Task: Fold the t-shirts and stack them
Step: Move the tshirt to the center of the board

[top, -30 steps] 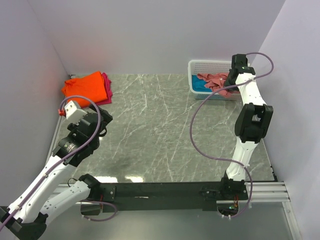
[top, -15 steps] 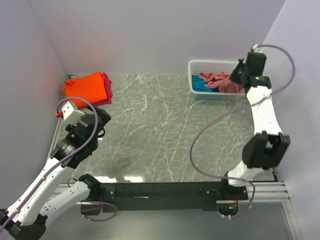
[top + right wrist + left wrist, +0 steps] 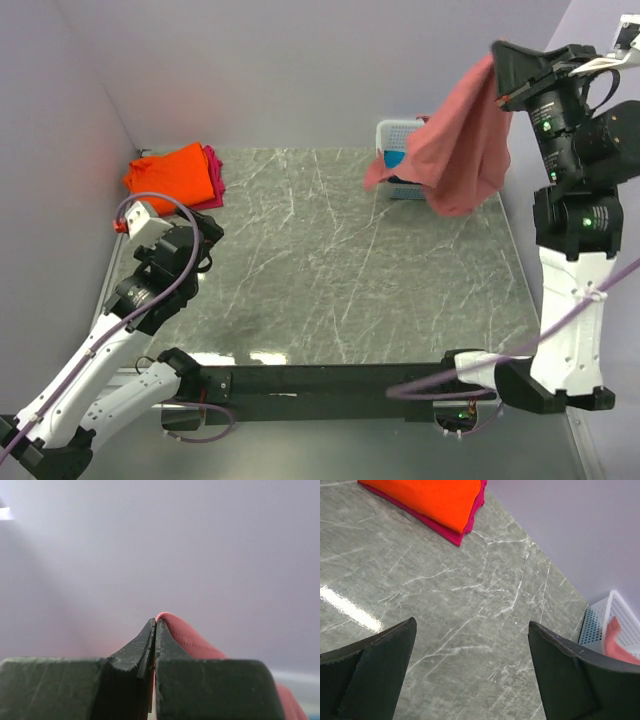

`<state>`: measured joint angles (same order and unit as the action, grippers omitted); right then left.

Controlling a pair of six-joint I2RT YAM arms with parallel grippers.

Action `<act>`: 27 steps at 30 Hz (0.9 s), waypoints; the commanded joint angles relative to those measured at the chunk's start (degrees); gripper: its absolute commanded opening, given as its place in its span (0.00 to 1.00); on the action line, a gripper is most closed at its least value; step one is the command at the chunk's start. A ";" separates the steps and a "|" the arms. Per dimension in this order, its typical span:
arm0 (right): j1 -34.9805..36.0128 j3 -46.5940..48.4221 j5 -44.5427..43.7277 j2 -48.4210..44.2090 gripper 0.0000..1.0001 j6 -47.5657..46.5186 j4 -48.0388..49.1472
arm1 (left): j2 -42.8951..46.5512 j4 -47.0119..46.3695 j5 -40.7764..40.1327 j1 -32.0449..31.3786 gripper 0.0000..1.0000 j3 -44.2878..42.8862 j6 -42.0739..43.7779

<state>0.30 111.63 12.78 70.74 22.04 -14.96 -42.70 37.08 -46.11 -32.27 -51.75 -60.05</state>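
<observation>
Near edge, bottom of the overhead view: black mounting rail (image 3: pixel 330 380) carrying both arm bases. Near left, well above the grey marbled table (image 3: pixel 320 270): left gripper (image 3: pixel 207 245), jaws spread as wide as they go, nothing between them. From its own camera, only bare tabletop between the two dark fingers (image 3: pixel 375 670). Near right: right arm standing tall, wrist high above the table's right side. At its top: right gripper (image 3: pixel 503 62), pinched tight on a fold of the salmon-pink t-shirt (image 3: pixel 455 140). In the wrist view, fingertips pressed together with a rounded pink edge of cloth clamped just beside the seam. Shirt well clear of the tabletop, hanging loose and bunched below the pincer, one corner or sleeve sticking out to the left. Lower part in front of the basket as seen from above. Unable to tell whether any cloth touches the basket. Far right corner: white mesh basket (image 3: pixel 395 128), mostly hidden behind the hanging shirt, a patch of teal t-shirt (image 3: pixel 393 160) visible inside. Far left corner, close to the wall: orange t-shirt (image 3: pixel 175 172) folded flat on top of the magenta t-shirt (image 3: pixel 213 178), magenta showing along the right and near edges. Beyond everything: plain pale lilac walls (image 3: pixel 300 70).
</observation>
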 commanded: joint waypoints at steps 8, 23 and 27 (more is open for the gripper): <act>20.88 12.29 10.69 5.36 0.00 1.06 4.15 | 1.91 1.15 0.58 0.28 0.99 -1.16 -1.29; 16.34 -49.72 -26.03 -18.69 0.00 3.42 2.14 | -0.53 -1.65 13.46 0.37 0.99 7.44 -0.96; 6.95 -63.10 -28.51 -19.77 0.00 10.11 -1.55 | -7.21 -5.08 26.21 0.19 0.99 11.22 1.95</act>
<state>13.78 53.30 -7.64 52.38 26.24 -16.38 -46.39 35.97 -32.58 -32.05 -42.57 -61.21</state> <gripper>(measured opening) 0.009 0.995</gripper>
